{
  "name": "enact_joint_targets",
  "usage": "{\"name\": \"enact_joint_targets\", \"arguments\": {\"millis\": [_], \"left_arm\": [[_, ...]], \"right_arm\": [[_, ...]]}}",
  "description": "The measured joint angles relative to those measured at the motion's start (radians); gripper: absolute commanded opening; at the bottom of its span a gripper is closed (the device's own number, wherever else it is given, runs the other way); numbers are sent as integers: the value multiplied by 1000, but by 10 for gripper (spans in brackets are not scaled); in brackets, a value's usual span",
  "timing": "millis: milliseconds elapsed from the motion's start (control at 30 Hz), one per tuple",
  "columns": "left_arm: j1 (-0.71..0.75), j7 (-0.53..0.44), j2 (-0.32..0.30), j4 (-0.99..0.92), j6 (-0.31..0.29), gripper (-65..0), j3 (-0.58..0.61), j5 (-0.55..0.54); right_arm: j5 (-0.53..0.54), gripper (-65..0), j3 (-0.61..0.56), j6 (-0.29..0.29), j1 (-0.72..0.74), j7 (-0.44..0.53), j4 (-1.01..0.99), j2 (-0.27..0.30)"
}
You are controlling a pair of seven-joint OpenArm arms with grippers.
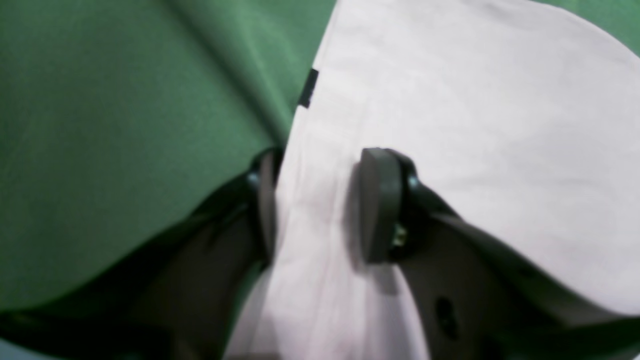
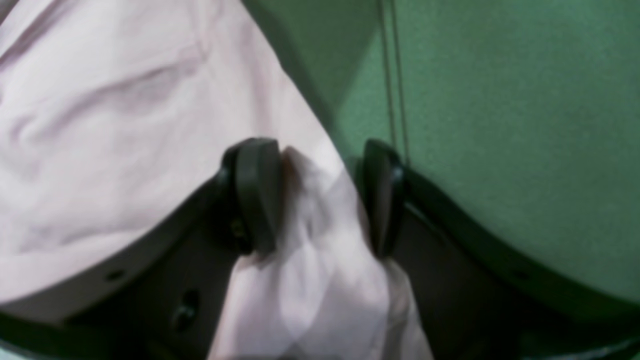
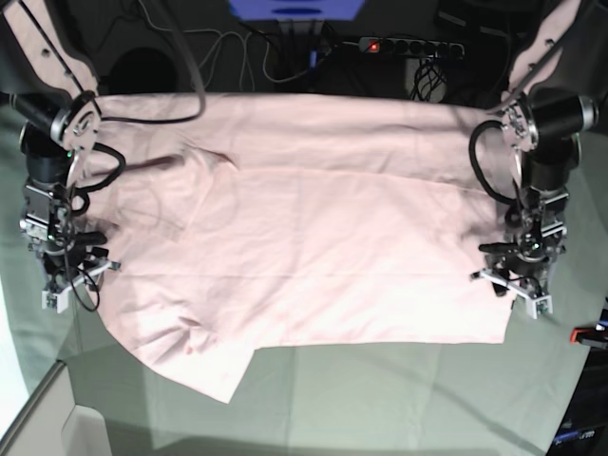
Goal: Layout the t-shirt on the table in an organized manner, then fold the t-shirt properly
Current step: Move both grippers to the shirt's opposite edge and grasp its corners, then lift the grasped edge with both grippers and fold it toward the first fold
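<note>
Left gripper (image 1: 320, 205): jaws straddling the side edge of the t-shirt (image 1: 450, 125), one pad on top of the pink cloth, the other tucked just off the edge on the green side. Cloth runs straight between them, but can't tell if it's really pinched or just sitting in the gap. Small black tag (image 1: 308, 88) poking out on the shirt's edge just past the pads.

Right gripper (image 2: 320, 195): jaws set fairly narrow, with a bunched-up wad of pink fabric lying loose between the two pads. No grip yet on the shirt's edge. Rest of the shirt spreading off to one side in soft wrinkles, green table (image 2: 500, 125) cover on the other, with a thin seam line running across it.

From the base view: shirt spread wide across the table, plain side up, no lettering showing. Mostly flat, reaching nearly from one arm to the other, far edge close to the table's back. Creases and a rumpled patch near the right arm's end, plus a loose flap hanging out at the near edge there, folded over at a slant. Near edge by the left arm's end pretty straight. Bare pale green cloth in front of it. Power strip (image 3: 410, 45) and cables behind the table, red clamp (image 3: 589, 334) at the edge by the left arm.
</note>
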Motion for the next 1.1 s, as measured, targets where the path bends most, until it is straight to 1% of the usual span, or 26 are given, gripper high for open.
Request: {"name": "enact_joint_targets", "arguments": {"millis": [100,167,200,233,267,300,400,467,500,567,600,633,700,733,867,1000,1100], "left_arm": [[0,0,0,0,0,-528,0,0],[0,1,0,0,-2,-590,0,-3],[-1,3,0,0,-4,-632,-1,-4],[-2,5,1,0,-4,-650,-1,-3],[-2,6,0,0,-4,-650,-1,-6],[-1,13,0,8,-4,-644,-1,-7],[22,84,11,99,-2,-650,-1,8],[54,110,20,161,-3,-649,-1,12],[69,134,27,198,-3,-649,-2,8],[101,233,43,298,-3,-649,-2,20],[117,275,50,346,-18,-649,-1,17],[132,286,59,384,-34,-649,0,15],[150,298,79,438,-34,-649,1,14],[154,306,82,454,-33,-649,1,14],[158,304,76,472,-33,-649,1,15],[168,303,75,472,-34,-649,1,15],[193,306,76,497,-34,-649,1,15]], "right_arm": [[0,-402,0,0,0,0,0,0],[0,-405,0,0,0,0,0,0],[0,-412,0,0,0,0,0,0],[0,-429,0,0,3,-2,-1,0],[0,-451,0,-1,6,-6,-3,1],[0,-488,0,0,9,-9,-3,1],[0,-599,0,0,12,-13,-3,0],[0,-650,0,2,22,-26,-3,-2],[-4,-650,0,2,27,-32,-4,-2],[-3,-650,0,3,31,-38,-3,-3],[-3,-650,0,8,31,-38,-3,-4],[-4,-650,1,19,31,-38,-3,-4],[-8,-650,5,72,23,-47,28,-5],[-7,-650,5,89,13,-49,64,-9],[-1,-650,7,89,-23,-46,171,-22],[0,-650,6,90,-64,-47,220,-36],[-2,-650,6,90,-112,-48,272,-35]]}}
